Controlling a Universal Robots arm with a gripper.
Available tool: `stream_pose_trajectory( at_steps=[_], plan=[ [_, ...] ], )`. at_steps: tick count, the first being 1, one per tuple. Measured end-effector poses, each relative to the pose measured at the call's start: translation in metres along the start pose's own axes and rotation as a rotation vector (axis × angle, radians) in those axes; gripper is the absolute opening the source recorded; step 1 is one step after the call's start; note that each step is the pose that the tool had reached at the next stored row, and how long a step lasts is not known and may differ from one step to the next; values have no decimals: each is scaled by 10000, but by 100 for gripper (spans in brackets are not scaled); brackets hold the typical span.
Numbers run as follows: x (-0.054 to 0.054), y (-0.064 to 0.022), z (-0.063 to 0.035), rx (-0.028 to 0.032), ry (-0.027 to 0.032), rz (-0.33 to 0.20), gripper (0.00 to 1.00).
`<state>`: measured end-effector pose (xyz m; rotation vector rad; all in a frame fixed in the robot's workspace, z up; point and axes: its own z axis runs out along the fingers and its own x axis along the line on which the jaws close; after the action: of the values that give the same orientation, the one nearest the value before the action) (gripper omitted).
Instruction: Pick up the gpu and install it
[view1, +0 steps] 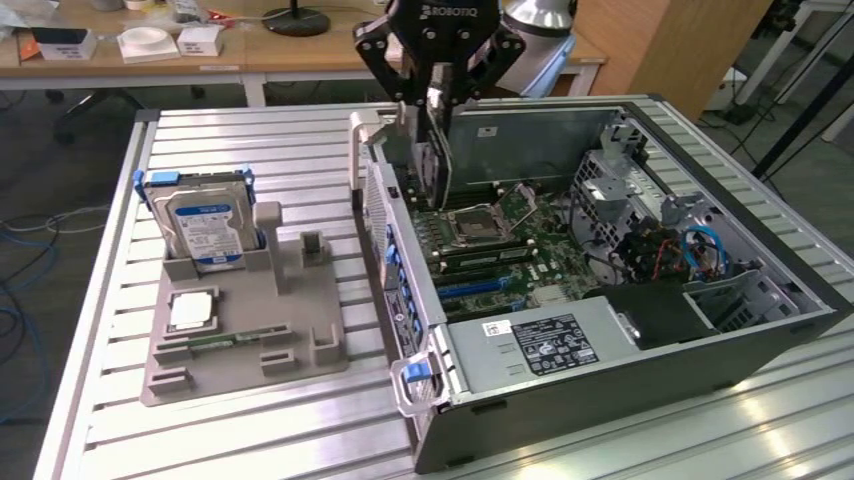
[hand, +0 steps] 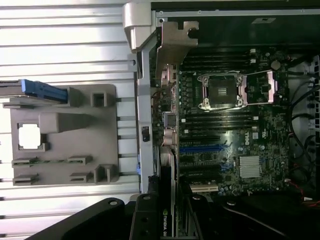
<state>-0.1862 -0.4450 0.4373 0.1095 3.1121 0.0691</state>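
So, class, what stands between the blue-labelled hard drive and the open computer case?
In the exterior view, the grey holder's upright posts stand between the hard drive and the computer case, then a bare strip of slatted table.

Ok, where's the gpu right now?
In the exterior view's upper middle, the gpu hangs upright in the gripper, over the motherboard, by the computer case wall on that view's left.

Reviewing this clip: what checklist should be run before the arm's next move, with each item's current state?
1. gpu clamped in gripper: ok.
2. Card upright, edge down over motherboard: ok.
3. Card seated in a slot: cannot tell.
4. Blue slots unoccupied: ok.
5. Hard drive in gray holder, apart from case: ok.
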Motion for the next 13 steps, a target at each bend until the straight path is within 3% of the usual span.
stream_pose_trajectory(
  at_steps=[13],
  plan=[
    [-450, 31, 13, -1, 1, -25, 26]
  ],
)
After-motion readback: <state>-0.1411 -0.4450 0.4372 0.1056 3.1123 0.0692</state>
